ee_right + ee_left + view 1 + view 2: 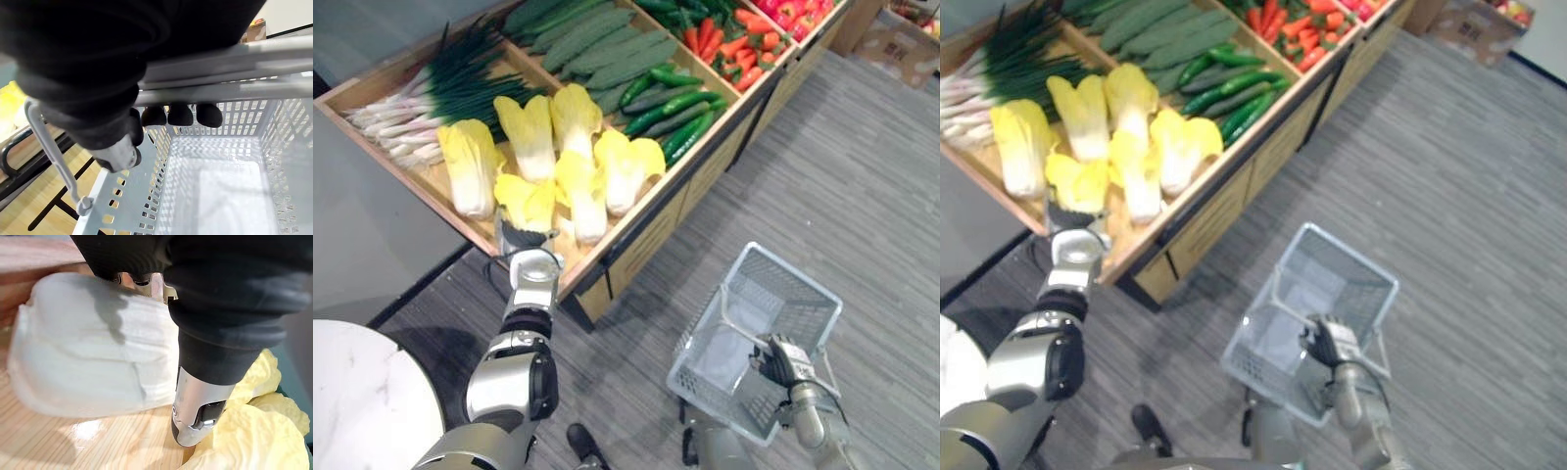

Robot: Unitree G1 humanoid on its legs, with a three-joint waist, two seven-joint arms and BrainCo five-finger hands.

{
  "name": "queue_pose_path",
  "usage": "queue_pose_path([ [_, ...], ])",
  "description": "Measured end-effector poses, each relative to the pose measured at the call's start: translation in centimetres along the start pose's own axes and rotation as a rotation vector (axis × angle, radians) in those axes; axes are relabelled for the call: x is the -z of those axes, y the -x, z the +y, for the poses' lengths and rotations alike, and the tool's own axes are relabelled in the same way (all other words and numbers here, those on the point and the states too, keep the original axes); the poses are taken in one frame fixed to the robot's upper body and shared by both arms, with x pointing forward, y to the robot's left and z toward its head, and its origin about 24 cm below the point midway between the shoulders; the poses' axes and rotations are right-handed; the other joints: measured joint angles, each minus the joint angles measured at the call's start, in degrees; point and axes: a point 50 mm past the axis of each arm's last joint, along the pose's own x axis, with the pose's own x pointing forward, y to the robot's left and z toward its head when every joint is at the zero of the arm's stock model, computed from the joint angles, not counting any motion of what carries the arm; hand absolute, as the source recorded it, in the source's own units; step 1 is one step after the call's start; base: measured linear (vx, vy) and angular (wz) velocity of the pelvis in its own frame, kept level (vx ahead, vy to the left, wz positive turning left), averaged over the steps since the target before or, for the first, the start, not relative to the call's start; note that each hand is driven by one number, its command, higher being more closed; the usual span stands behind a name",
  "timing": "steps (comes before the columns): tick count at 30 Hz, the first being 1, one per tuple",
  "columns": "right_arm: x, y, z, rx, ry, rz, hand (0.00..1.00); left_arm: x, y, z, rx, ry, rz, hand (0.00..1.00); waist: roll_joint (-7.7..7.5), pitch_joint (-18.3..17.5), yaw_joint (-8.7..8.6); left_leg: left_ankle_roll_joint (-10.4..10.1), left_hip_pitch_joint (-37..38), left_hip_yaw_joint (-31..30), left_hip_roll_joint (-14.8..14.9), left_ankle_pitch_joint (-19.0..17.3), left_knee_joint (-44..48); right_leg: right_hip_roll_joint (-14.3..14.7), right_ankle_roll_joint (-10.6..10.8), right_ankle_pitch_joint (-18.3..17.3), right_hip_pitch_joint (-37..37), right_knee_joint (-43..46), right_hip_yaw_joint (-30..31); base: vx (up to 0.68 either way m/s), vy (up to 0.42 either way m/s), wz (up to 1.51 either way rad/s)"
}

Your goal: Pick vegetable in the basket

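Note:
Several napa cabbages with yellow leaves and white stems lie in the front compartment of the wooden stall (636, 220). My left hand (523, 238) reaches over the stall's front edge to the nearest cabbage (529, 201), and its leaves cover the hand's front. In the left wrist view the thumb (195, 416) lies between that cabbage's white stem (88, 347) and yellow leaves (254, 440). My right hand (781, 360) hangs low over the floor, its fingers (180, 115) curled round the handle (234, 73) of a grey plastic basket (783, 269). The basket holds nothing.
Behind the cabbages lie green onions (431, 88), smooth cucumbers (671, 103), rough dark green gourds (597, 44) and orange carrots and red peppers (734, 39). A white round table (362, 401) stands at the lower left. A cardboard box (901, 39) sits at the far right on grey plank floor.

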Motion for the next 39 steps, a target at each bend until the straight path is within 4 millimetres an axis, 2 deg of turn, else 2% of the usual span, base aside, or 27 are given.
queue_pose_path([
  [10,-0.7,-0.4,-0.6,0.024,0.002,-0.032,1.0,-0.5,0.0,-0.2,0.011,-0.012,-0.02,0.0,0.98,0.8,0.38,-0.2,-0.9,0.4,0.1,-0.2,0.0,0.6,0.1,0.0,-1.1,-0.1,0.4,0.01,0.043,-0.02],
  [11,-0.9,-0.5,-0.7,0.029,0.0,-0.043,1.0,-0.5,-0.1,-0.1,0.006,-0.013,-0.024,1.0,0.99,0.9,0.5,-0.2,-1.2,0.7,0.1,-0.2,0.0,0.6,0.1,0.0,-1.5,0.0,0.7,-0.01,0.045,-0.08],
  [16,-1.9,-0.6,-0.8,0.033,-0.002,-0.089,1.0,-1.3,-0.9,1.0,-0.035,0.006,-0.027,1.0,0.86,2.2,0.71,-0.2,-1.7,1.5,0.2,-0.2,0.0,0.7,0.2,0.1,-2.6,0.1,1.4,-0.01,0.049,-0.08],
  [28,-1.7,-0.2,-0.9,0.024,0.009,-0.119,1.0,-1.2,-1.1,1.4,-0.051,-0.031,-0.038,1.0,0.1,2.6,1.38,-0.3,-1.1,1.9,0.9,-0.1,-0.2,1.2,0.2,0.1,-2.3,0.2,1.6,0.01,0.036,-0.03],
  [36,-1.5,0.0,-1.0,0.002,0.036,-0.137,1.0,-0.7,-1.2,1.7,-0.042,-0.059,-0.035,1.0,-0.09,2.7,1.23,-0.3,0.3,2.0,1.0,-0.1,-0.2,1.6,0.2,0.1,-1.0,0.0,1.4,0.01,0.04,-0.01],
  [39,-1.7,-0.1,-1.0,0.002,0.035,-0.142,1.0,-0.4,-1.3,1.9,-0.044,-0.071,-0.027,1.0,-0.13,2.7,0.61,-0.3,0.7,1.7,1.0,-0.2,0.0,1.6,0.2,0.1,-0.2,-0.3,1.2,0.02,0.045,0.04],
])
